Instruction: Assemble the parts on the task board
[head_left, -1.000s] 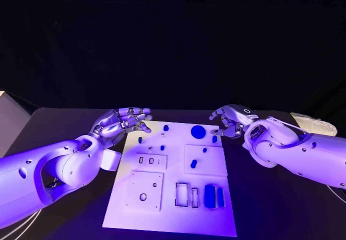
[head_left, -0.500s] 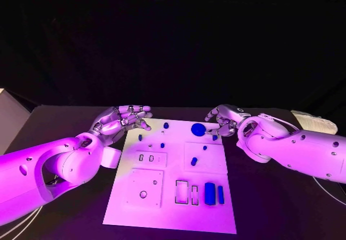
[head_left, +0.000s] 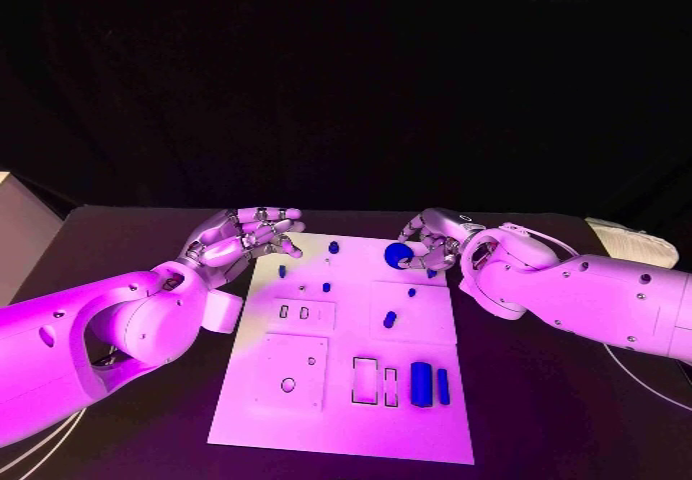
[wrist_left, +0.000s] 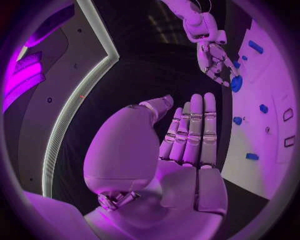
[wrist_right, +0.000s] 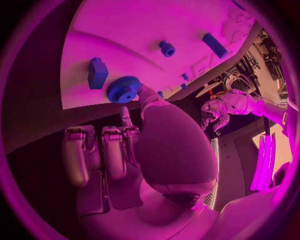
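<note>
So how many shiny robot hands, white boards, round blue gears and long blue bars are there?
Silver robot hands: 2, left hand and right hand
White task board: 1
Round blue toothed gear: 1
Long blue bars: 2, one wide, one thin
Total: 6

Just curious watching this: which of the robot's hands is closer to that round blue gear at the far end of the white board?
The right hand. Its fingertips are right at the blue gear. The left hand hovers open beyond the task board's opposite far corner.

Task board (head_left: 346, 420): smooth matt plastic. Gear (wrist_right: 123, 89): toothed, matt blue plastic. Left hand (wrist_left: 187, 135): glossy metal. Table (head_left: 548, 400): matt black.
</note>
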